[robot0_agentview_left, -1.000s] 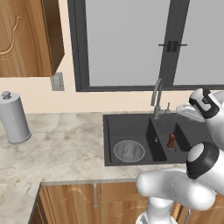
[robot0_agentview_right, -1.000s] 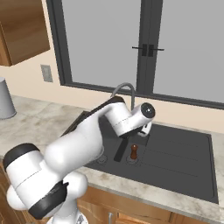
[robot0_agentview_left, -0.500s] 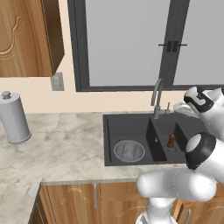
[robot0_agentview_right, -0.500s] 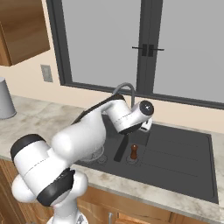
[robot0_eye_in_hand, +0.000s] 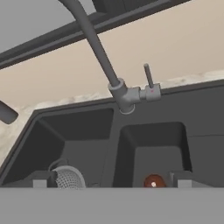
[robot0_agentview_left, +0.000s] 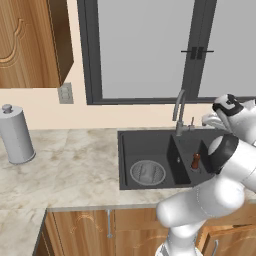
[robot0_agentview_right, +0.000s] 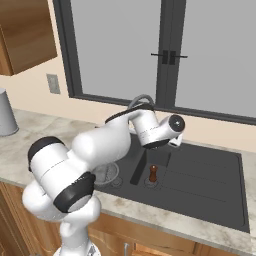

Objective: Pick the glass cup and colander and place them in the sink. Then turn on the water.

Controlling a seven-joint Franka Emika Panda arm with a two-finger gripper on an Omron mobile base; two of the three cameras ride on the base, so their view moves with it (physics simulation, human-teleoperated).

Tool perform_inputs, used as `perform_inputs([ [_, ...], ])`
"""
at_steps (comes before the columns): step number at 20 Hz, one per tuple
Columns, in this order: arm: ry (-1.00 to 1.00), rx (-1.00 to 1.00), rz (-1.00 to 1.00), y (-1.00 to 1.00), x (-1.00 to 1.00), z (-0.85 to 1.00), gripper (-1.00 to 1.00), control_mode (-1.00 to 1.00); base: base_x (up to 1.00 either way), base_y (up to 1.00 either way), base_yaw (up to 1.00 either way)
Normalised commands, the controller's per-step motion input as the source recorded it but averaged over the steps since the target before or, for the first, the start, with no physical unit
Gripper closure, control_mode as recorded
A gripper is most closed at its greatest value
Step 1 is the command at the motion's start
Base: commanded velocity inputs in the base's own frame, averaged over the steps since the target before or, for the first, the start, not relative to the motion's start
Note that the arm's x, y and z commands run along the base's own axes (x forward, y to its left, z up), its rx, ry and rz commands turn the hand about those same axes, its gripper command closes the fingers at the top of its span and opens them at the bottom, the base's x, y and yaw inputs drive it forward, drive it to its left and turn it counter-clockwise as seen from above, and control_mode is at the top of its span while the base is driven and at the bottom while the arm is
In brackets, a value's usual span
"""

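The dark double-basin sink [robot0_agentview_left: 125,150] [robot0_agentview_right: 215,200] [robot0_eye_in_hand: 205,109] lies in the counter. The grey perforated colander [robot0_agentview_left: 147,172] [robot0_agentview_right: 106,172] [robot0_eye_in_hand: 69,177] sits in its left basin. The glass cup lies in the colander, and no water is running. My gripper [robot0_agentview_left: 209,120] [robot0_agentview_right: 176,142] [robot0_eye_in_hand: 111,181] hovers open above the right basin, just right of the faucet [robot0_agentview_left: 178,111] [robot0_agentview_right: 142,99] [robot0_eye_in_hand: 98,48]. It holds nothing. In the hand view it faces the faucet's base and its small upright lever [robot0_eye_in_hand: 148,78].
A small brown grinder-like object [robot0_agentview_left: 195,161] [robot0_agentview_right: 153,173] [robot0_eye_in_hand: 153,181] stands in the right basin below the hand. A tall grey canister [robot0_agentview_left: 15,135] [robot0_agentview_right: 4,112] stands far left on the marble counter. A window runs behind the sink, and a wooden cabinet [robot0_agentview_left: 30,40] hangs at the upper left.
The arm's elbow and shoulder have swung round, and the hand has crept slightly up and sideways beside the faucet. The jaws stay wide open.
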Motion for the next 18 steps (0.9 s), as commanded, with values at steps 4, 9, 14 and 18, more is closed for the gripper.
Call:
perform_inputs([
  [4,-0.01,0.00,0.00,-0.06,0.22,0.00,-1.00,-1.00,0.00,0.00,0.00],
  [9,-0.03,0.00,0.00,0.00,0.06,0.00,-1.00,-1.00,0.00,0.00,0.00],
  [14,-0.09,0.00,0.00,0.03,0.00,-0.17,-1.00,-1.00,0.00,0.00,0.00],
  [18,-0.14,0.00,0.01,0.18,0.00,-0.08,-1.00,-1.00,0.00,0.00,0.00],
])
